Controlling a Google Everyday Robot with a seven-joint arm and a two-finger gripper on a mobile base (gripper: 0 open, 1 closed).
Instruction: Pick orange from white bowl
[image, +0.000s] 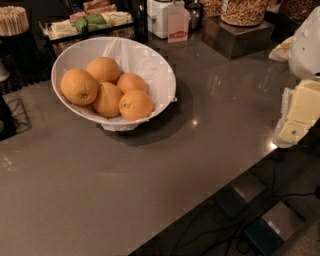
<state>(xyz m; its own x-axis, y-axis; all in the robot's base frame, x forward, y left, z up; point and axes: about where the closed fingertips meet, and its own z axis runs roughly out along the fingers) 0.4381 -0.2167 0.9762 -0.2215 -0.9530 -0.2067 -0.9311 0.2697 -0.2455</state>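
gripper (298, 118) apparently empty, away from orange (79, 86)

no legible text, card (177, 27) print unreadable, claw (298, 117) far right

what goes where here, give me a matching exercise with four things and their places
Things:
1 orange
2 white bowl
3 gripper
4 glass jar

Places:
a right edge of the view, apart from the bowl
b left side of the bowl, beside the smaller fruits
c on the metal box at the back
d on the grey counter, left of centre

Pairs: 1-b, 2-d, 3-a, 4-c
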